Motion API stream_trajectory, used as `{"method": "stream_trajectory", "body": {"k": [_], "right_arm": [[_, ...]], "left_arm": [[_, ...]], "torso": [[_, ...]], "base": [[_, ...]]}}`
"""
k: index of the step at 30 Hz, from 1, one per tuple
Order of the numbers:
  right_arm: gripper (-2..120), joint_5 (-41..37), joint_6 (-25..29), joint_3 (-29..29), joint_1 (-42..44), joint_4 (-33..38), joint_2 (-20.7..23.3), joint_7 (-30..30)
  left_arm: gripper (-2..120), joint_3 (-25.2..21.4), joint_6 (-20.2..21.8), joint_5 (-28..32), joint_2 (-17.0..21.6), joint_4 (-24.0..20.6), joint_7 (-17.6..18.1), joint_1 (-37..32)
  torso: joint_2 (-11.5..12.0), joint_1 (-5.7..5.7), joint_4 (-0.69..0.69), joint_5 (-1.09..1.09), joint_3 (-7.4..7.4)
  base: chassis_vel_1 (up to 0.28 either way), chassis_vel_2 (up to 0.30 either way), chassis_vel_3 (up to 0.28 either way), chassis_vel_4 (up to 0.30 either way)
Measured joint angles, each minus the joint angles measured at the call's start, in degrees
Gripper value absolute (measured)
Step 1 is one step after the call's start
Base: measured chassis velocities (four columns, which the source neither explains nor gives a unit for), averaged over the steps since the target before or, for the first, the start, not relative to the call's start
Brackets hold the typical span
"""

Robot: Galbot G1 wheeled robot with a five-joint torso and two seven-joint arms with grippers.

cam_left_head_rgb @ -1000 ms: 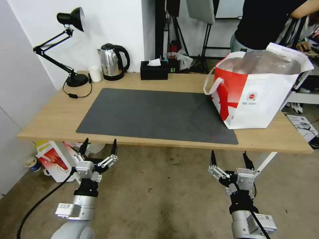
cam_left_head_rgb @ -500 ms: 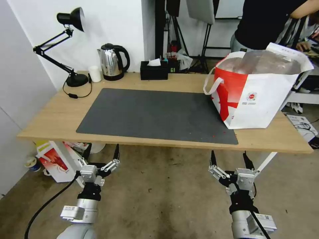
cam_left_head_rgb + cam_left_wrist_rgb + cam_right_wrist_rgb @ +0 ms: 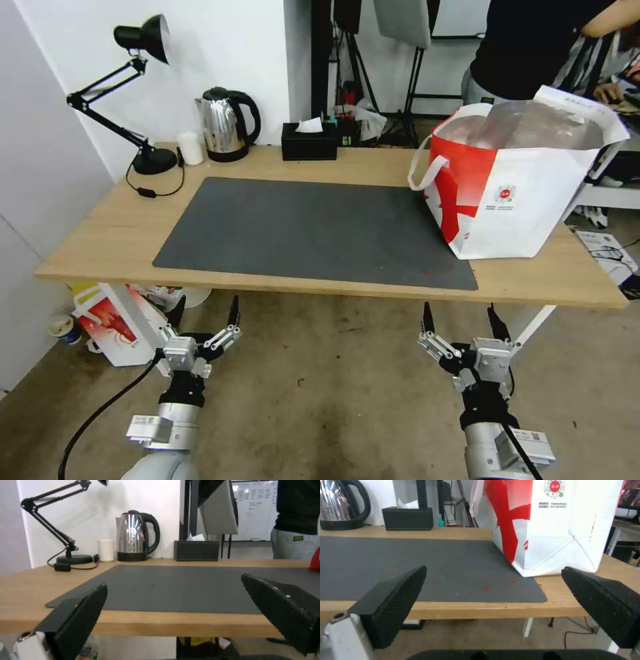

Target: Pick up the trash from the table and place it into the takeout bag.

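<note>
Worktop (image 3: pixel 120 233): light wood, dark grey mat (image 3: pixel 307 227) central, a few red specks near its right corner. Takeout bag (image 3: pixel 520 193): upright at right end, mouth open; contents hard to make out. Far edge: desk lamp (image 3: pixel 133 87), small white cup (image 3: pixel 191 148), steel kettle (image 3: pixel 225 124), black tissue box (image 3: pixel 309 141). Left hand (image 3: pixel 205 317) and right hand (image 3: pixel 460 319): below the near edge, fingers spread, empty. Floor: bare concrete.
</note>
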State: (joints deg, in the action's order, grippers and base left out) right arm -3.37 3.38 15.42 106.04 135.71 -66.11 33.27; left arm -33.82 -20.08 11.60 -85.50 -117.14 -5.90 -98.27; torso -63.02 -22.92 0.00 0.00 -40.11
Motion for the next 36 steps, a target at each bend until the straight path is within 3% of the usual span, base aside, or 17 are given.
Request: {"method": "stream_trajectory", "body": {"k": [36], "right_arm": [[100, 0.0, 0.0, 0.0, 0.0, 0.0, 0.0, 0.0]], "left_arm": [[100, -0.64, 0.41, 0.61, 0.95, 1.38, 0.26, -0.09]], "torso": [[0.0, 0.0, 0.0, 0.0, 0.0]], "base": [[0.0, 0.0, 0.0, 0.0]]}}
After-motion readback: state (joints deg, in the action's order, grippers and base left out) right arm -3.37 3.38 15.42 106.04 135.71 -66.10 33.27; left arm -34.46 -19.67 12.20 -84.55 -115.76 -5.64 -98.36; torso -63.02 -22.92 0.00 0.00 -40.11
